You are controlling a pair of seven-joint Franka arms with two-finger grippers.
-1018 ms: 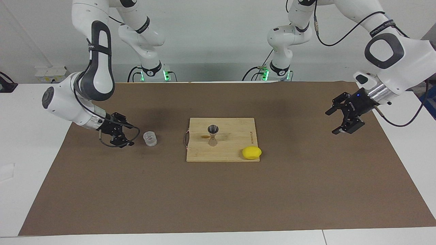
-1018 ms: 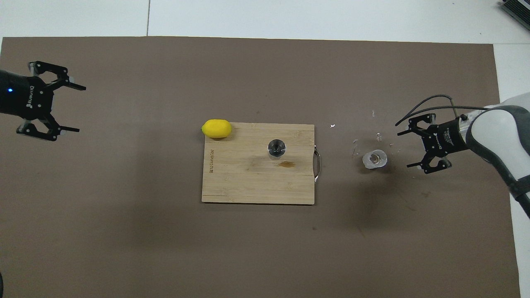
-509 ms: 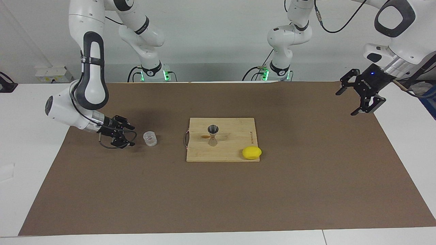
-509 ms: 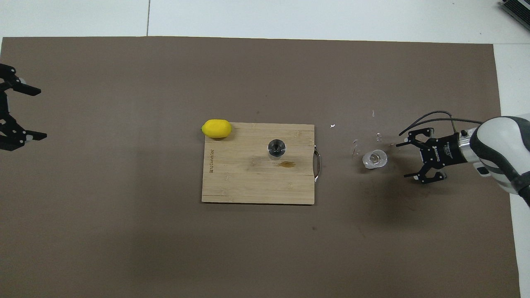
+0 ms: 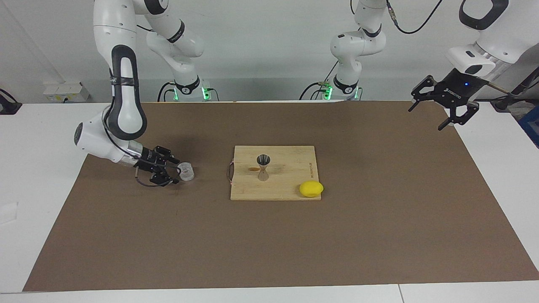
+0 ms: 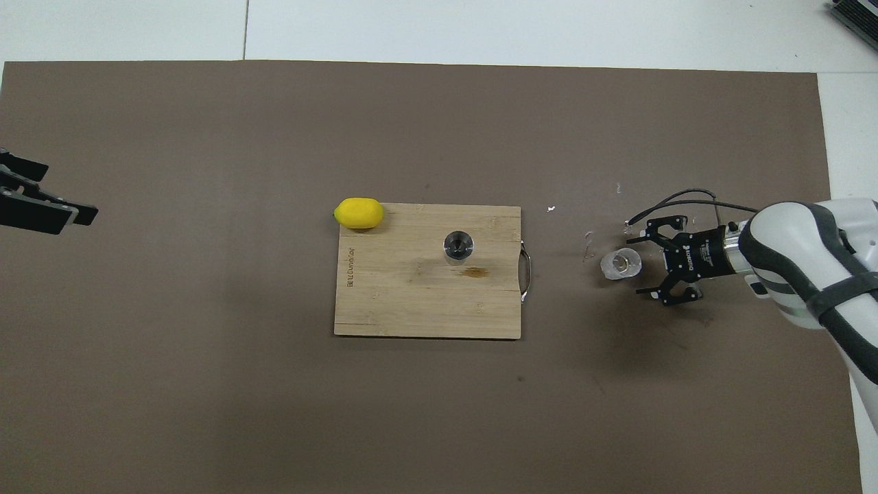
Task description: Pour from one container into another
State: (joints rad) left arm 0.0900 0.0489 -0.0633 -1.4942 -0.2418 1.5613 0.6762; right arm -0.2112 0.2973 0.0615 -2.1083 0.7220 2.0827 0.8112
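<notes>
- We see the right pincer [image 5: 176, 171], jaws apart, now right at the clear cup [image 5: 185, 171] on the brown mat [image 5: 269, 244], closer than a second ago.
- The left pincer [image 5: 443, 108], jaws apart, has risen higher over the mat's edge.
- The jigger [image 5: 263, 167] stands unmoved on the cutting board [image 5: 290, 185] beside the lemon [image 5: 311, 189].

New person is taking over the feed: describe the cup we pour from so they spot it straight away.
Find the wooden board in the middle of the brown mat. The cup stands on the mat, off the board, toward the right arm's end of the table, with the open right gripper right beside it. It is short, round and see-through, unlike the metal hourglass jigger on the board.
</notes>
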